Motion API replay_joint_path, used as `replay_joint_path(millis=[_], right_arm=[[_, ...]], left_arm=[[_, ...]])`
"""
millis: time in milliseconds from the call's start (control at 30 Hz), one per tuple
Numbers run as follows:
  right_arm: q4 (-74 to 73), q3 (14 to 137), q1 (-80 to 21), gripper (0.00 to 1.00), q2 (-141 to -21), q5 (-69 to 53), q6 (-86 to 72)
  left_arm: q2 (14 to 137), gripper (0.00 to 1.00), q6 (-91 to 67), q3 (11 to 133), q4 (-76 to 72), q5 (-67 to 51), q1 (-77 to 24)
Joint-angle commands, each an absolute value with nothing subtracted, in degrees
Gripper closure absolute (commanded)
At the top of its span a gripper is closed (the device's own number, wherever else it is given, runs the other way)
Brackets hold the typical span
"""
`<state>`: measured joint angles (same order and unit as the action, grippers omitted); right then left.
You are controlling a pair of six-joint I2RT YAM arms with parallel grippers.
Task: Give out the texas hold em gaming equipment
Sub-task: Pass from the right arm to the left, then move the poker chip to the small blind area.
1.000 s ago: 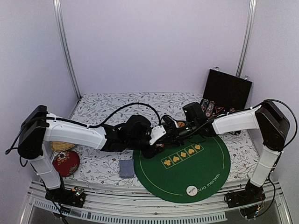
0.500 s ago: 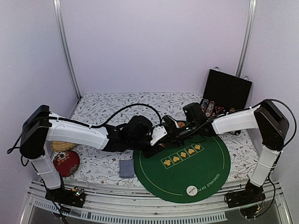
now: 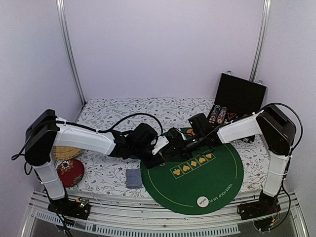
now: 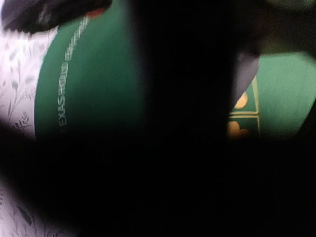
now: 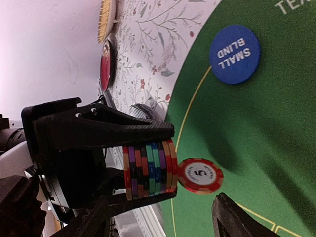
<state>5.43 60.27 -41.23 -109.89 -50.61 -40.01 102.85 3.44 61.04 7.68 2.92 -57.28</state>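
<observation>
In the right wrist view my left gripper is shut on a stack of several poker chips, held on edge just above the green poker mat. A red-white "5" chip lies face up on the mat at the stack's end. A blue SMALL BLIND disc lies farther along the mat. My right gripper is open and empty, its fingertips near the stack. In the top view both grippers, left and right, meet at the mat's far left edge. The left wrist view is partly dark.
An open black case with rows of chips stands at the back right. A white button disc lies at the mat's near edge. A grey-blue card lies left of the mat. A red cushion and straw basket sit far left.
The left gripper has shifted a little to the left along the mat's far edge.
</observation>
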Motion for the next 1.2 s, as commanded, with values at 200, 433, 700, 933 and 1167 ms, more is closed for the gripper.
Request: replay_joint_path(millis=[200, 433, 700, 933, 1167], right_arm=[[-5.7, 64.8, -39.1, 0.27, -107.8, -41.8, -32.1], [-13.6, 65.6, -39.6, 0.28, -105.8, -34.5, -26.7], [-9.3, 67.6, -45.1, 0.51, -114.3, -36.4, -29.9], [-8.3, 73.1, -46.6, 0.68, -121.2, -39.3, -31.2], [-2.9, 76.8, -48.5, 0.73, -125.4, -44.8, -34.9]], left_arm=[[103.6, 1.0, -4.0, 59.6, 14.4, -0.1, -50.3], [102.4, 1.0, -6.2, 59.8, 16.8, 0.4, -46.8], [97.8, 1.0, -6.3, 58.7, 18.6, 1.4, -46.1], [95.4, 1.0, -6.1, 57.6, 18.9, 2.3, -45.3], [94.3, 1.0, -5.4, 57.2, 19.1, 2.5, -44.9]])
